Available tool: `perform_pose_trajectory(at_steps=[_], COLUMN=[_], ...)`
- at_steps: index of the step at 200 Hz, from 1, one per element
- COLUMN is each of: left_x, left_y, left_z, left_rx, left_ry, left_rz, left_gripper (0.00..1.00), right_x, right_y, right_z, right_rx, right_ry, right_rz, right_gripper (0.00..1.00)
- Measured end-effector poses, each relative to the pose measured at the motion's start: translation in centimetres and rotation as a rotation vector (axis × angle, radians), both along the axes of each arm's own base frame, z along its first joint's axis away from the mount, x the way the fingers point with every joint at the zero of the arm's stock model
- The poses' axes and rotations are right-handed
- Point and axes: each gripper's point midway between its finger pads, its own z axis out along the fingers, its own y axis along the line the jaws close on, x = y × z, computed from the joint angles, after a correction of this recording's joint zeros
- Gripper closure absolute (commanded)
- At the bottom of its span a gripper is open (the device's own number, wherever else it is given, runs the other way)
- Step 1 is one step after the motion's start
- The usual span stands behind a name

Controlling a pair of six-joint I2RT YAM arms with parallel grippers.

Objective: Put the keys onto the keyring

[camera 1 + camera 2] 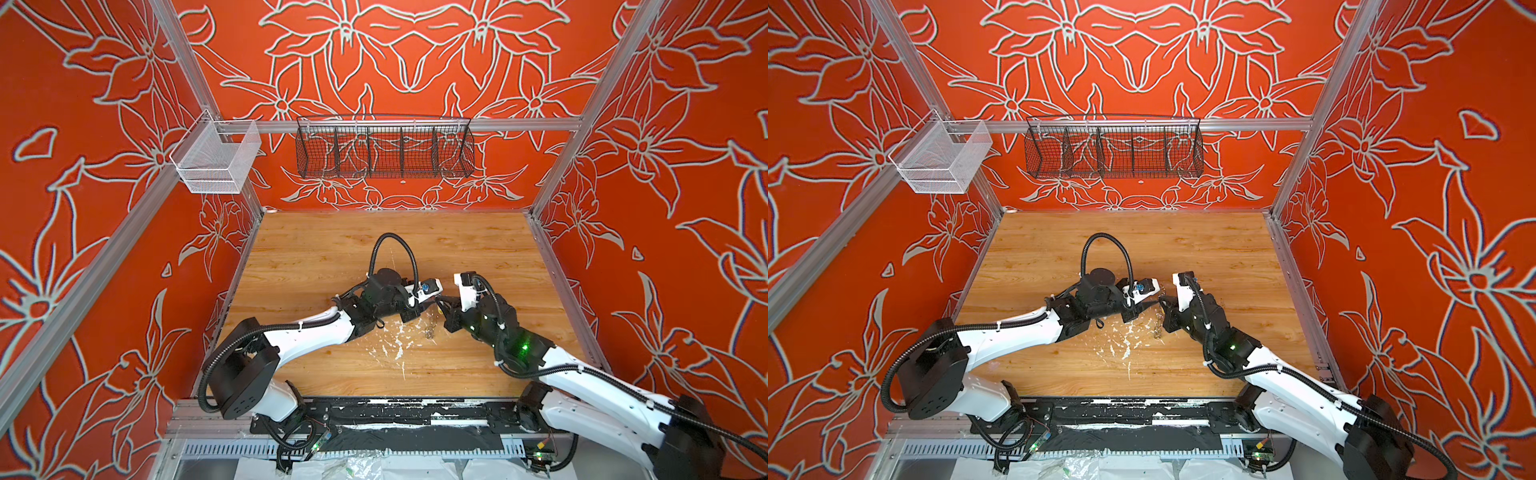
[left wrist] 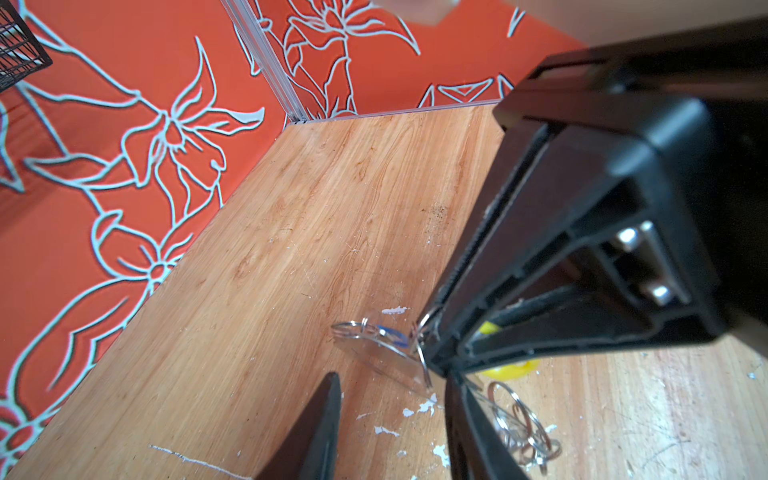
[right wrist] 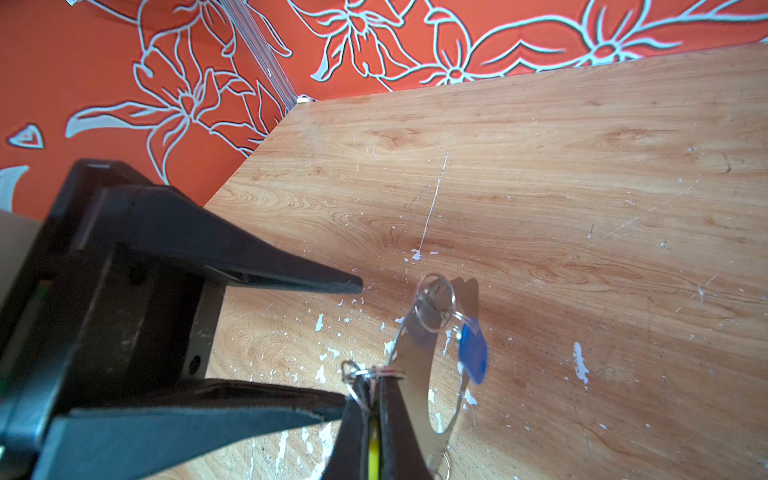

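Reaching inward mid-counter: left claw [image 3: 353, 340] gaping beside right claw [image 3: 374, 399], pinching flat shiny keyring [image 3: 415, 361] upright.

You see a scuffed, paint-flecked wood-grain tabletop [image 3: 540, 174], a glossy flat see-through keyring [image 3: 419, 365] with shiny metal split rings, and matt black plastic gripper fingers [image 3: 266, 266].
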Motion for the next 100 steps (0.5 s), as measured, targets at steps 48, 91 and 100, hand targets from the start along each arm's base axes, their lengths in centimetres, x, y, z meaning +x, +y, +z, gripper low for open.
perform_pose_trajectory(at_steps=[48,91,100], left_x=[-0.01,0.17,0.27], left_y=[-0.02,0.09,0.16], left_z=[0.03,0.01,-0.01], left_rx=[-0.001,0.0,-0.001], left_ry=[0.0,-0.001,0.0], left_rz=[0.0,0.013,0.02], left_gripper=[0.8,0.89,0.9], right_x=[0.18,0.25,0.27], right_y=[0.1,0.26,0.27], right_z=[0.13,0.24,0.29], right_rx=[-0.001,0.002,0.003], right_ry=[0.004,0.003,0.002], right_rz=[0.0,0.005,0.005], right_gripper=[1.0,1.0,1.0])
